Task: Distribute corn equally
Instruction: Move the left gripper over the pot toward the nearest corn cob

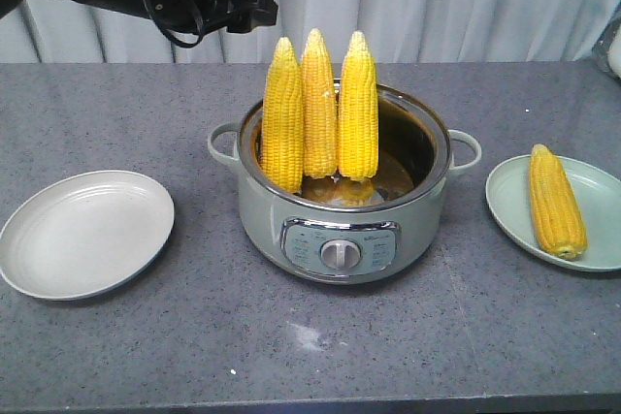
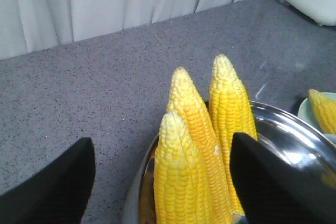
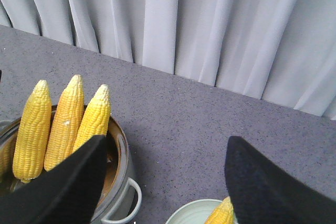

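Yellow corn (image 1: 315, 113) stands three-strong in the pot (image 1: 439, 208), so my left tool (image 2: 160, 145), spread wide above, should drop and pinch one for the left plate (image 1: 87, 235).

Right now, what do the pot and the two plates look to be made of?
The pot: smooth pale-green body with a mirror-bright rim, likely coated metal and steel. The empty plate and the other plate: matte, pale, faintly ringed; plastic or ceramic, cannot tell which.

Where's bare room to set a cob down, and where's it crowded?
Free: the left plate, wholly bare, and the counter in front of the cooker. The right plate holds one cob, with room beside it. Crowded: the cooker, three cobs standing inside.
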